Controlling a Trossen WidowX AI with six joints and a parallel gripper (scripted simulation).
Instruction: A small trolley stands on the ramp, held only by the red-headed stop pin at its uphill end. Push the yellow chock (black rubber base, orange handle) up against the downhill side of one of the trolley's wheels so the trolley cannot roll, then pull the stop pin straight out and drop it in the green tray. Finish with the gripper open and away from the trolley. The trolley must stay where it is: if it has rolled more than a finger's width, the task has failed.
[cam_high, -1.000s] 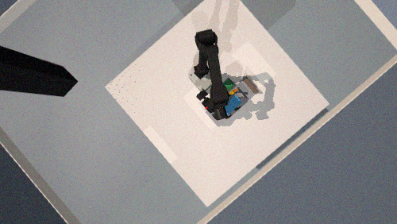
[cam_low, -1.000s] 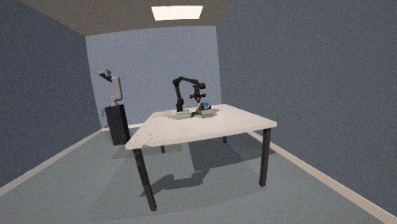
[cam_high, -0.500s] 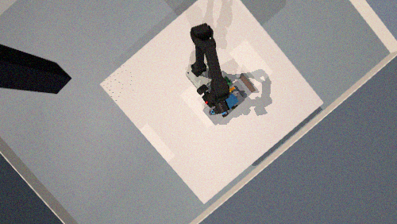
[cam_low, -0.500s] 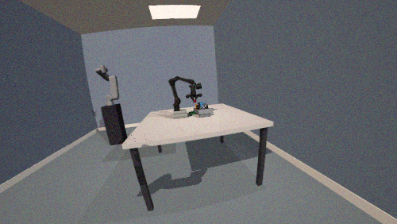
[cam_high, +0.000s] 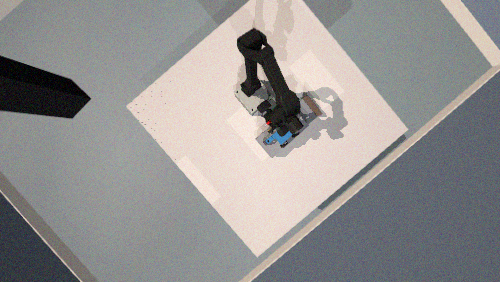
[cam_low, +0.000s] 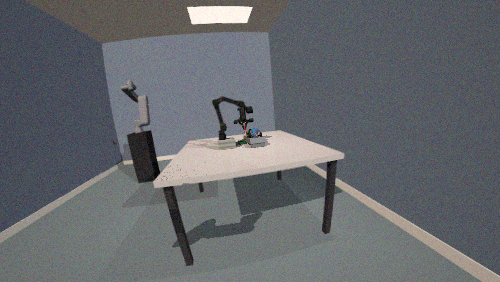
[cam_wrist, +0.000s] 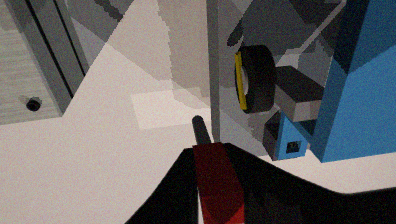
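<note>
My gripper (cam_wrist: 207, 154) (cam_high: 269, 123) is shut on the red-headed stop pin (cam_wrist: 216, 175) (cam_low: 244, 128). The pin's dark shaft sticks out beyond the fingertips, clear of the trolley, beside the ramp's edge in the wrist view. The blue trolley (cam_wrist: 360, 110) (cam_high: 281, 138) (cam_low: 255, 132) stands on the grey ramp (cam_wrist: 214, 65) (cam_low: 257, 142). One black wheel (cam_wrist: 262, 79) with a yellow rim shows in the wrist view, near a blue bracket (cam_wrist: 284, 145) with a square hole. The green tray (cam_low: 242, 143) shows as a small patch left of the ramp. I cannot make out the chock; the arm hides part of the ramp.
The arm's pale base plate (cam_high: 245, 101) (cam_wrist: 30, 65) lies left of the ramp, with a dark-lined grey strip along its edge in the wrist view. A brown piece (cam_high: 312, 105) is at the ramp's far end. The white table (cam_high: 240, 210) (cam_low: 280, 157) carries them.
</note>
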